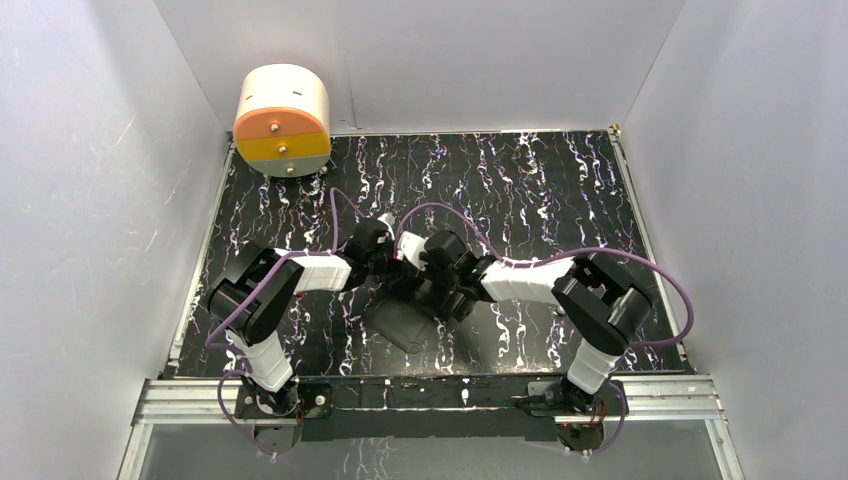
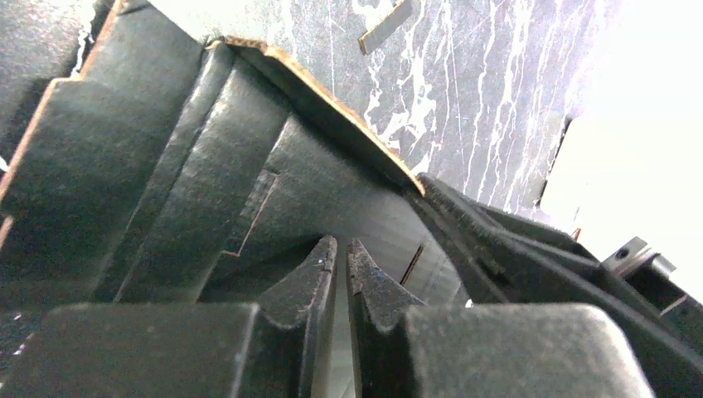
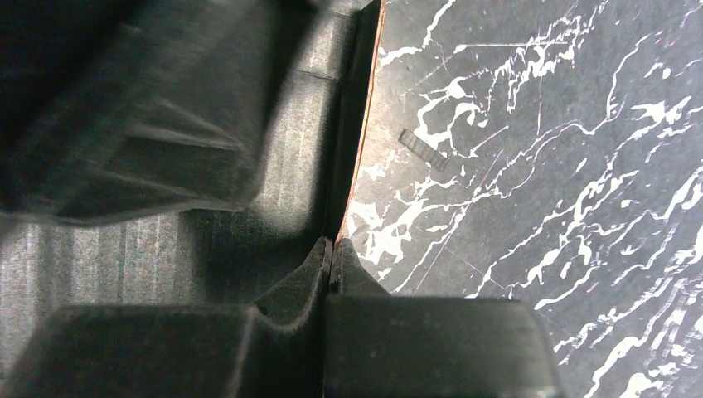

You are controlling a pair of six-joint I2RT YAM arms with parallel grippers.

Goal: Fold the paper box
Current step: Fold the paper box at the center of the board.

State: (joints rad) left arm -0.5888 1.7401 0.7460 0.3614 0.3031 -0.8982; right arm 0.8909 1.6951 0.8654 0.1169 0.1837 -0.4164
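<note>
In the middle of the top view, just below where the two arms meet, lies the paper box [image 1: 405, 322]. It is black card, part folded, sitting on the marbled table [image 1: 560, 190] with both wrists crowded over its upper end. From above the visible part slants from centre-left down to lower right; the rest is hidden under the arms, so the full long axis is hard to call.

Right gripper [image 3: 332, 249]: fingers pressed together. The card's raw brown edge runs from the top of the right wrist view straight down into the fingertips, so it looks pinched on that edge. The card panel [image 3: 166, 249] spreads left of the fingers, bare table to the right.

Left gripper [image 2: 341, 253]: fingers nearly together with a thin slit between them. I cannot tell if any card is caught in it. Creased panels [image 2: 191, 166] rise ahead and to the left, and a folded edge crosses from upper left to centre right.

Judgement: both arms are at the box, and the right one has the hold. The next fold likely turns on the left fingers, with the loose panels ahead-left of them.

A white and orange drum [image 1: 283, 120] sits upper left, well apart.
</note>
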